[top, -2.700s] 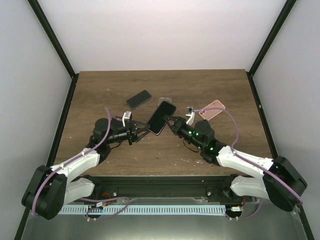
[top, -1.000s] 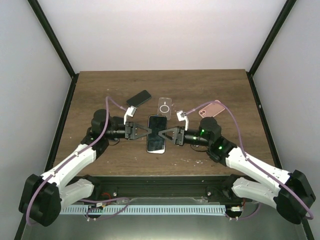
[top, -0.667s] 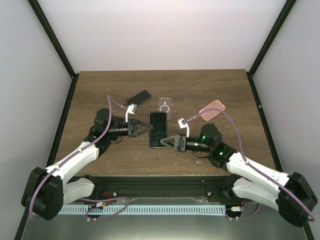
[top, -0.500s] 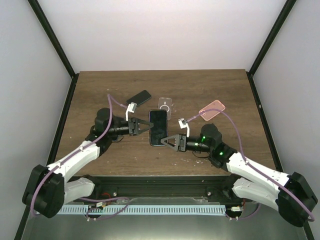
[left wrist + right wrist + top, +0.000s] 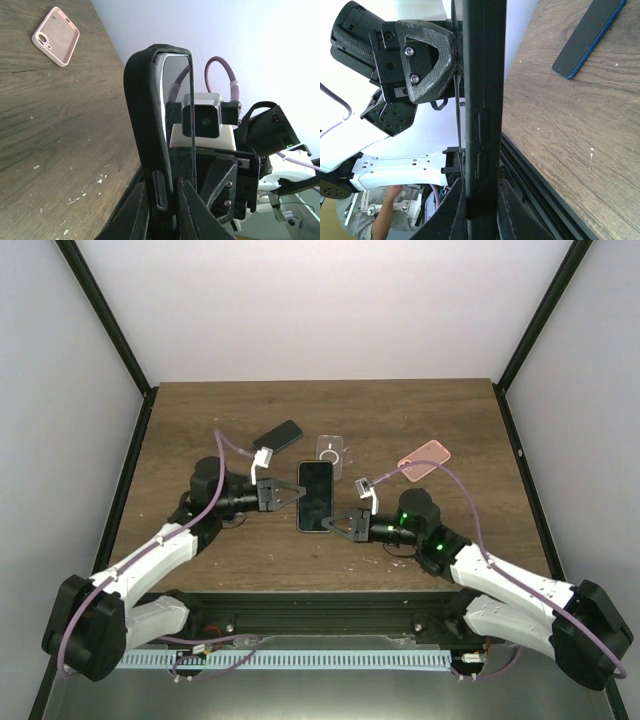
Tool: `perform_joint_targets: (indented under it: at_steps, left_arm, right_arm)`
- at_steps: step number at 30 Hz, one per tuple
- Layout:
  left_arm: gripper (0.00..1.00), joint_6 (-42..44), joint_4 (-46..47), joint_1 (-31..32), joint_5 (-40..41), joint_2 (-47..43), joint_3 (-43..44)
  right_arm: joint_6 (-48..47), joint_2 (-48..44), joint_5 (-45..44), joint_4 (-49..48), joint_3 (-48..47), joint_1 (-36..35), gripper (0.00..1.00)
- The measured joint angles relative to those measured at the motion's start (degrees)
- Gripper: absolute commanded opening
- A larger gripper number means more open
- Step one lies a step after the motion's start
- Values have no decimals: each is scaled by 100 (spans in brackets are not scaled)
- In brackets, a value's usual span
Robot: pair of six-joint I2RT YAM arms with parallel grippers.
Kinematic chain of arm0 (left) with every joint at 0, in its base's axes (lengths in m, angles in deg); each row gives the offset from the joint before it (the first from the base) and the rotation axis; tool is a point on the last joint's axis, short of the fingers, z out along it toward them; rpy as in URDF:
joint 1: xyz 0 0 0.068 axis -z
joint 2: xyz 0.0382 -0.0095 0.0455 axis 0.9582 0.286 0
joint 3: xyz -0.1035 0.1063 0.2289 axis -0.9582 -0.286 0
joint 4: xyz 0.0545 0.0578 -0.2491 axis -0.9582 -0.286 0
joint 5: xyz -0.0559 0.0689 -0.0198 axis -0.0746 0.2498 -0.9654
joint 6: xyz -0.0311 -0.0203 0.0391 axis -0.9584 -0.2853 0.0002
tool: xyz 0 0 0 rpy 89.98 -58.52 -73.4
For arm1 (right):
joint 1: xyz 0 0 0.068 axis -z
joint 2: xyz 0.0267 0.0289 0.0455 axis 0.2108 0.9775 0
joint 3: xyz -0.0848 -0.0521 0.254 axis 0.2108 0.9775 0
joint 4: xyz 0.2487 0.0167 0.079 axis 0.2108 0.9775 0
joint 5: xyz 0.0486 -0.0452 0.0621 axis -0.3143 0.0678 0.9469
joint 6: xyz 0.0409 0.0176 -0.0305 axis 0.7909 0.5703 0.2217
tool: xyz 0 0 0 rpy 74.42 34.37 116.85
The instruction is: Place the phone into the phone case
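Left hand (image 5: 290, 493) is clenched on one long edge of the phone (image 5: 315, 496), and right hand (image 5: 335, 524) is clenched on the opposite edge, nearer my base. The phone hangs between my two hands over the middle of the worktop (image 5: 200, 410), screen up to the overhead camera. Both wrist views suggest it is lifted clear of the wood.

So the pick-up looks done, and the phone is in a black case. The clear case (image 5: 330, 448), with its ring mark, lies flat just past the phone's far end. The pink case (image 5: 424, 460) sits well off to my right, hollow side up in my left wrist view. Both hands hold the black case. Left to do, as I judge it: line up the corners and press the phone home. One hand will likely have to let go first.

The phone is black with a glossy dark face and rounded corners. Edge-on, it shows a thick black rounded side with raised buttons. That rim is the case. A blue-edged phone (image 5: 276, 437) lies apart on the worktop at far left.
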Motion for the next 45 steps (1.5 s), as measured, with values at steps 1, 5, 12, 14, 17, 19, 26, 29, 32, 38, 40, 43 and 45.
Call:
perform_joint_targets:
  at_steps: [1,5,12,14,17,19,26,29,32,38,40,43,45]
  left_arm:
    - [2,63,-76,0,22,-28,7]
    - [24,195,-356,0,72,-70,81]
    - [33,256,-643,-24,105,-76,227]
    - [33,234,-656,-59,105,-98,262]
    - [33,221,-695,-177,118,-223,282]
    - [33,247,-767,-236,133,-291,337]
    - [33,369,-822,-289,96,-286,411]
    - [28,461,-874,-289,83,-251,446]
    - [6,656,-1067,-295,129,-229,527]
    - [0,1060,-1434,-299,247,-260,726]
    - [0,1246,-1674,-278,358,-297,802]
    - [5,1513,-2061,-240,518,-343,970]
    - [16,1611,-2208,-232,579,-367,1019]
  right_arm:
    - [0,15,0,-4,0,-4,1]
    - [-46,92,59,-114,11,-2,1]
    - [-623,28,157,81,4,-2,1]
    - [-798,-17,225,179,-2,-2,1]
    - [-966,-61,321,260,-2,-2,1]
    - [-1038,-83,380,271,-2,-2,1]
    - [-1102,-87,535,264,-2,-2,1]
    - [-1104,-33,654,254,-2,-2,1]
    - [-1126,0,728,212,-2,-2,1]
    - [-1211,39,734,179,-2,22,1]
    - [-1228,42,717,186,-2,22,1]
    - [-1252,61,675,166,-2,20,1]
    - [-1268,66,651,149,-2,20,1]
